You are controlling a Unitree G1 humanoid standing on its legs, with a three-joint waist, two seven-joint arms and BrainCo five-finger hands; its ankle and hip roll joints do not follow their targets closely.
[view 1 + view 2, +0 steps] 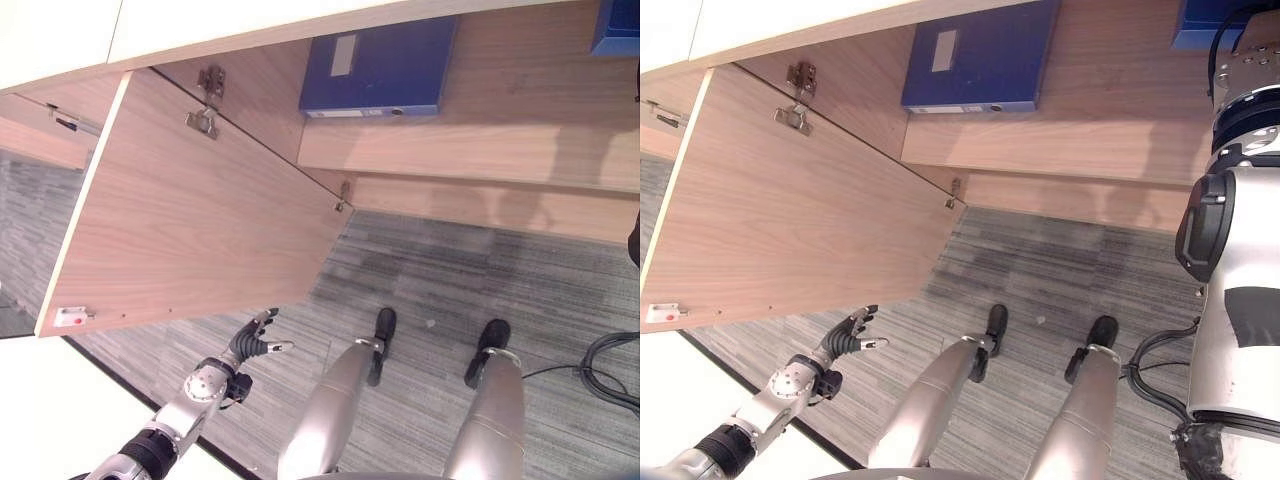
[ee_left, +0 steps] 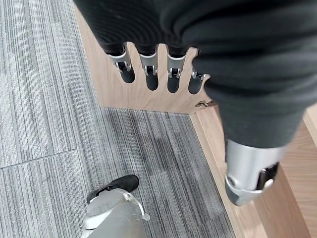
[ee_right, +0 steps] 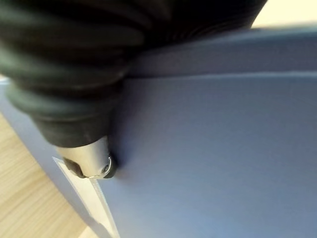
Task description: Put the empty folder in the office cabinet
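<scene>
While the cabinet door (image 1: 190, 210) stood swung wide open, the office cabinet (image 1: 520, 130) held a blue folder (image 1: 380, 68) lying flat on its wooden shelf, spine label facing out. A second blue folder (image 1: 615, 28) showed at the shelf's far right edge, and the right hand (image 3: 89, 163) pressed against its blue face in the right wrist view; whether the fingers were curled round it could not be told, since only one dark-tipped digit was visible. The left hand (image 1: 252, 340) hung low over the grey carpet (image 1: 480, 270) just below the door's edge, fingers relaxed and spread, holding nothing.
</scene>
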